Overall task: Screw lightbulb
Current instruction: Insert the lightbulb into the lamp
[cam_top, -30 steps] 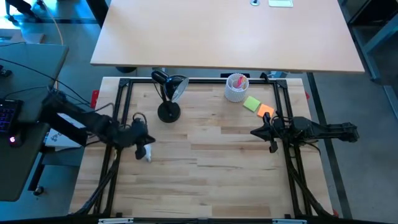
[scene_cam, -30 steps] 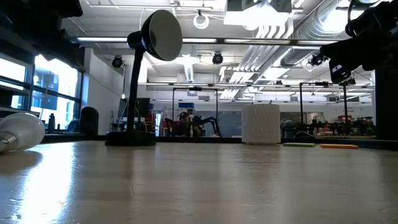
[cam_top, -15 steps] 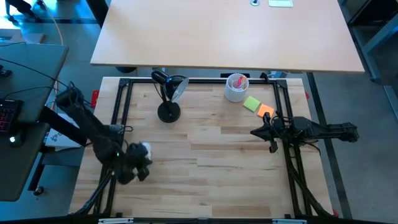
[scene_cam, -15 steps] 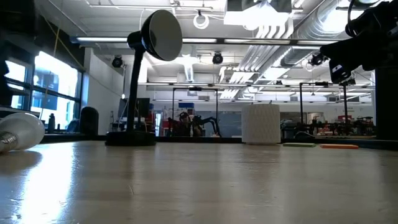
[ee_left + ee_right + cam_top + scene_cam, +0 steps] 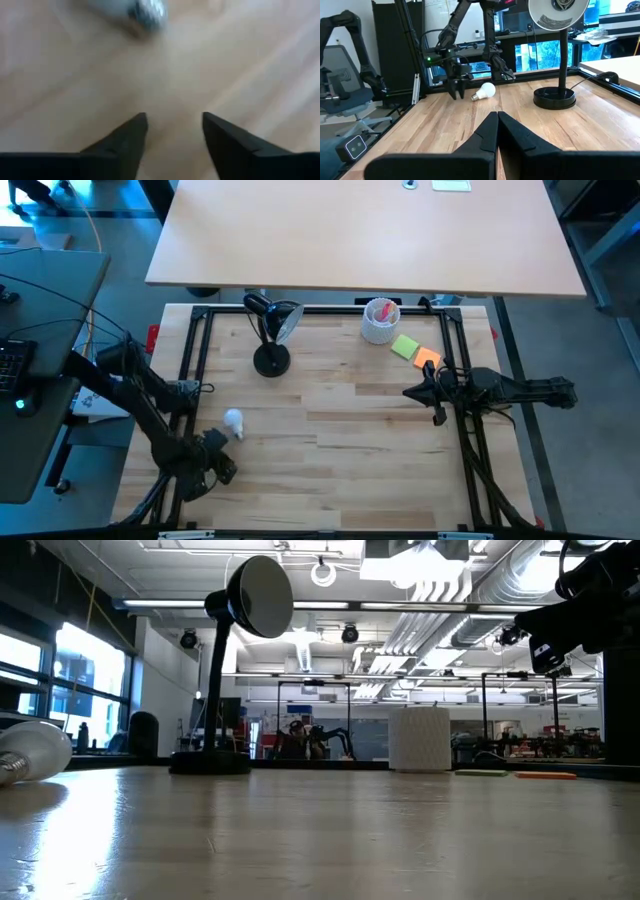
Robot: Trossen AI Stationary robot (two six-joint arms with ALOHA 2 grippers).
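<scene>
— Where did we stand? The lightbulb point(image 5: 233, 420) lay loose on the table point(image 5: 350, 450), left gripper point(image 5: 216, 470) just beside it, fingers spread, empty.

— Still the pickup step, we judged; right gripper point(image 5: 436, 392) waited, pinched closed, well apart.

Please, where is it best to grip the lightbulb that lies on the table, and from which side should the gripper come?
The lightbulb lies on its side on the wooden table, free of both grippers. I would grip across the white rounded globe, its widest part, coming down from above, and leave the silvery screw base bare for the lamp. The left gripper, open, is nearest.
</scene>
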